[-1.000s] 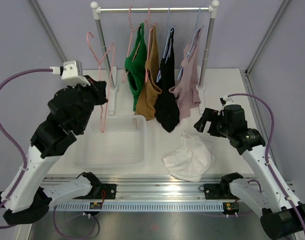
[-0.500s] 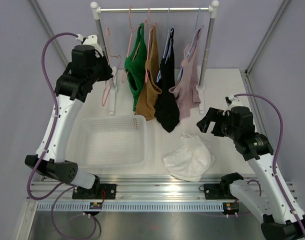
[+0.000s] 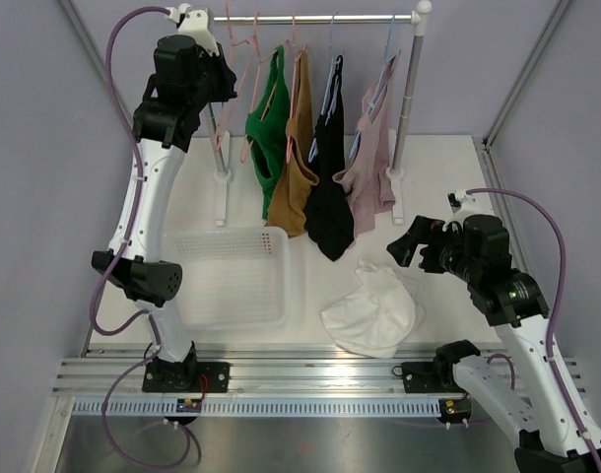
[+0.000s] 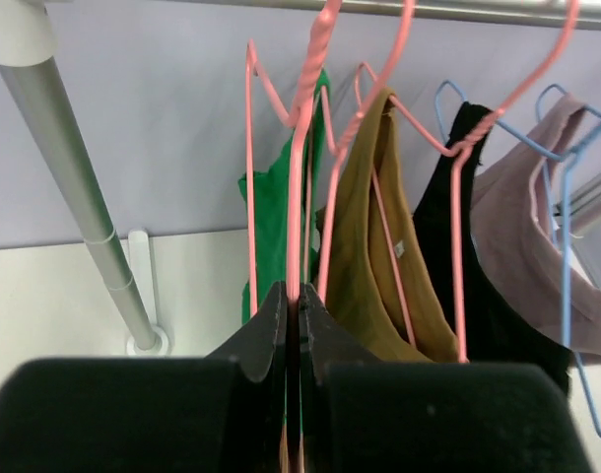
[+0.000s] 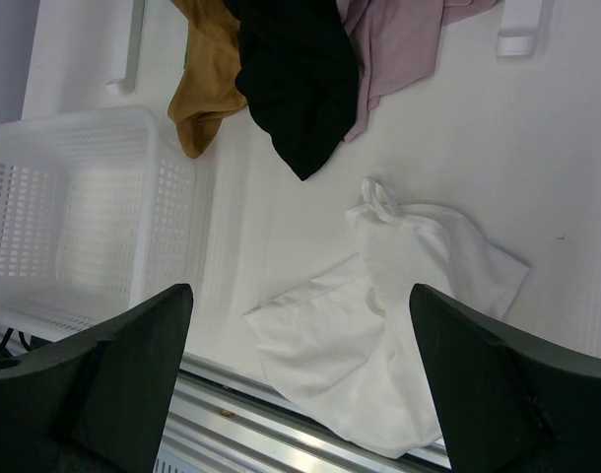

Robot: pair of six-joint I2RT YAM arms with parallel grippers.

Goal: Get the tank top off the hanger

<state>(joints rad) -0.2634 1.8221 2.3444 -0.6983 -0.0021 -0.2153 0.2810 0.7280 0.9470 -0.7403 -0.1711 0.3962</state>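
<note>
The white tank top (image 3: 374, 310) lies crumpled on the table, off any hanger; it also shows in the right wrist view (image 5: 399, 325). My left gripper (image 3: 214, 77) is raised to the left end of the rail and is shut on the wire of an empty pink hanger (image 3: 222, 123). In the left wrist view the jaws (image 4: 293, 293) pinch the hanger's wire (image 4: 300, 128), and its hook reaches up to the rail. My right gripper (image 3: 404, 241) is open and empty, hovering above the white top, also seen in its wrist view (image 5: 300, 296).
The rack's rail (image 3: 310, 18) carries green (image 3: 266, 148), brown (image 3: 299, 158), black (image 3: 330, 187) and mauve (image 3: 371, 168) tank tops on hangers. A white mesh basket (image 3: 227, 281) stands on the left of the table. The rack's posts (image 3: 404, 108) stand behind.
My left arm has swung the empty pink hanger up from above the basket to the left end of the rail. The right arm has drifted slightly to the right.
</note>
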